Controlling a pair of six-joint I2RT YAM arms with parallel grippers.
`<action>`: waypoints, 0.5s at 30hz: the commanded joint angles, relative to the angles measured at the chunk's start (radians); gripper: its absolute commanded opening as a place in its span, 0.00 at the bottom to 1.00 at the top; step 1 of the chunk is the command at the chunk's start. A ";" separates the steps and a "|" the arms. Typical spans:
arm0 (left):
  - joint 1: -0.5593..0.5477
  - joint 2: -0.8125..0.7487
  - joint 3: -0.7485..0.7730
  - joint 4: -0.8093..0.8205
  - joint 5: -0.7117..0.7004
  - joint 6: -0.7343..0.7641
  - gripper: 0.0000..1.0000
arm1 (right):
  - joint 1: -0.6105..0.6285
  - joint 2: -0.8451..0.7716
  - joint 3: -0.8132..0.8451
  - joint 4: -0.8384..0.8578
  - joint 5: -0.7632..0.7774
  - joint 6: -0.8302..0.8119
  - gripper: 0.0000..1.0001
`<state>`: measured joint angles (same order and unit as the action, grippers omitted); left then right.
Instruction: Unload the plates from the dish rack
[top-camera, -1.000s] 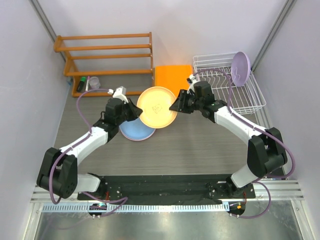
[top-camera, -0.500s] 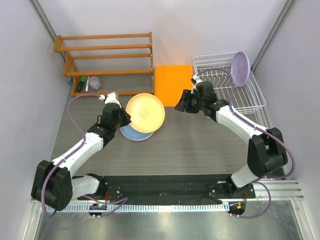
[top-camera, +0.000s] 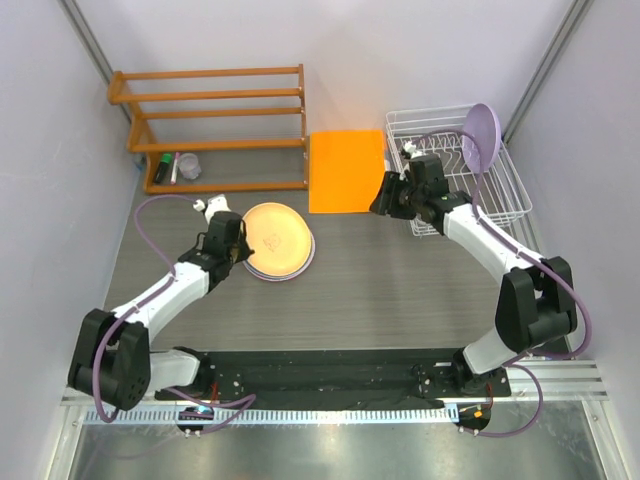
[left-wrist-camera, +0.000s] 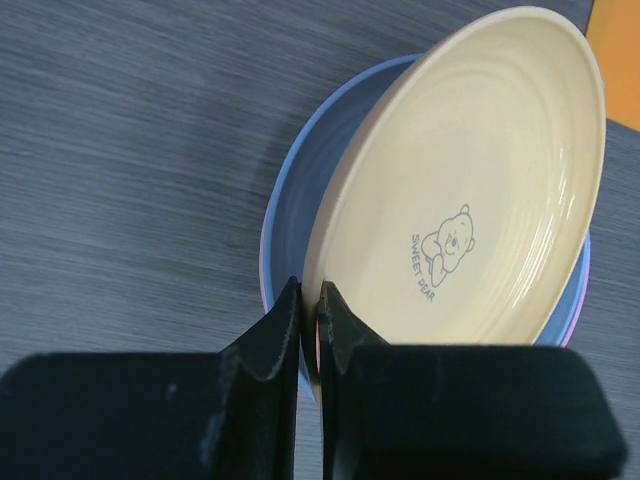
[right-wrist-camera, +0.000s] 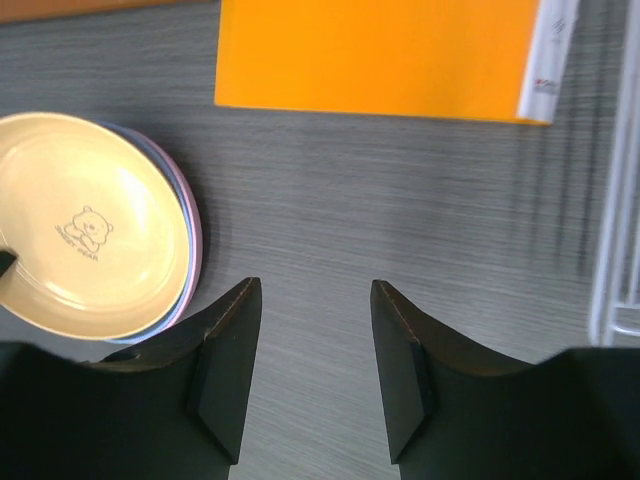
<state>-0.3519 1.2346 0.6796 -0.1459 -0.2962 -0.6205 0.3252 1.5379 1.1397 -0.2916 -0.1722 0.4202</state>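
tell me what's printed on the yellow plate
The pale yellow round plate shows a small bear and SWEET DEAR, clearest in the left wrist view.

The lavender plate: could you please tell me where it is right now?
In the top external view, the lavender plate stands on edge at the far right corner of the white dish rack.

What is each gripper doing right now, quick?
Left gripper: closed on the rim of the yellow plate.
Right gripper: open, holding nothing.
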 joint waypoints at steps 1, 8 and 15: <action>0.005 0.046 0.001 0.068 -0.015 -0.012 0.01 | -0.055 -0.042 0.091 -0.041 0.040 -0.064 0.54; 0.005 0.057 0.008 0.069 -0.004 -0.008 0.60 | -0.106 -0.061 0.161 -0.069 0.209 -0.092 0.58; 0.005 -0.003 0.043 0.032 0.011 0.011 0.89 | -0.109 -0.007 0.258 -0.063 0.655 -0.208 0.60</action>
<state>-0.3504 1.2942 0.6773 -0.1204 -0.2924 -0.6201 0.2165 1.5234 1.3094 -0.3775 0.1715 0.3084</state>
